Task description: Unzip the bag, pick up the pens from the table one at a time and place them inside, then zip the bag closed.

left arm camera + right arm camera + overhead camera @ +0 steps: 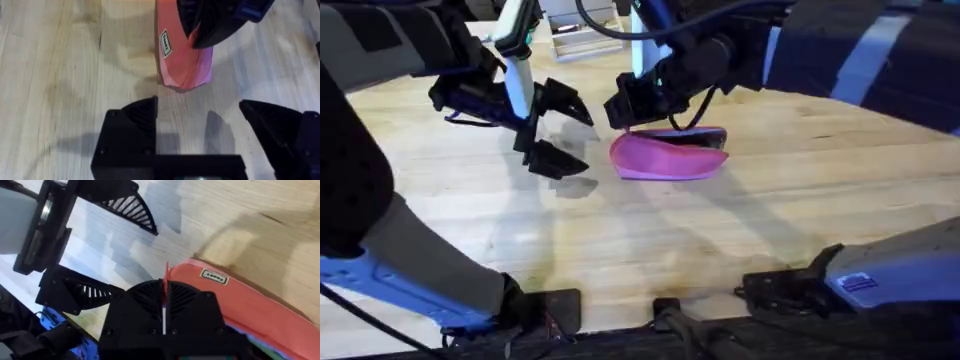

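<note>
Bag (668, 158) lies on the table (720, 250) near mid-table, long axis running left to right. Right gripper (632, 108) sits over the bag's left end; in its wrist view the fingers (145, 305) are pressed together on a thin orange-red strip, apparently the zipper pull (165, 287). Left gripper (552, 128) is spread wide, holding nothing, just beside the bag's left end and not touching it. White label (166, 43) on the pink fabric.

Left claw (558, 130) spread, right claw (164, 302) pinched
</note>
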### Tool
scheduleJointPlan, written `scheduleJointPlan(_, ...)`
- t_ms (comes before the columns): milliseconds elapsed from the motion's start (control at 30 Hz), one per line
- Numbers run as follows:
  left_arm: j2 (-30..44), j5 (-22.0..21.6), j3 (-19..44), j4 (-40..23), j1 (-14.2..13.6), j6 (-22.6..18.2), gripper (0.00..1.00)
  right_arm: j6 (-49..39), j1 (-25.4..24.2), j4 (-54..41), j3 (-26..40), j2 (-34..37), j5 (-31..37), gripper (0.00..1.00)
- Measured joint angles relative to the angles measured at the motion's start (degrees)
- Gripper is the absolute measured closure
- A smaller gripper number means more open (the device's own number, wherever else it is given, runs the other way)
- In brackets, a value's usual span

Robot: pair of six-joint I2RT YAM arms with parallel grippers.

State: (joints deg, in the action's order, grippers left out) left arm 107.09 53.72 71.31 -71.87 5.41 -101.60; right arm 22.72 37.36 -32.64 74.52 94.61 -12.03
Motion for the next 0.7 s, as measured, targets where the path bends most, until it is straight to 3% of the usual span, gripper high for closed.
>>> scheduleJointPlan(367,0.0,4.09,0.0,2.06,-0.95,-0.01,0.008,0.0,0.0,0.07,0.0,-0.04,0.24,0.971)
scheduleJointPlan(667,2.52,5.94,0.02,4.04,-6.12,0.04,0.007,0.02,0.0,0.09,0.0,-0.04,0.24,0.971)
scheduleJointPlan(700,2.82,6.18,0.02,5.69,-7.66,1.52,0.007,0.0,0.0,0.09,0.0,-0.04,0.24,0.97)
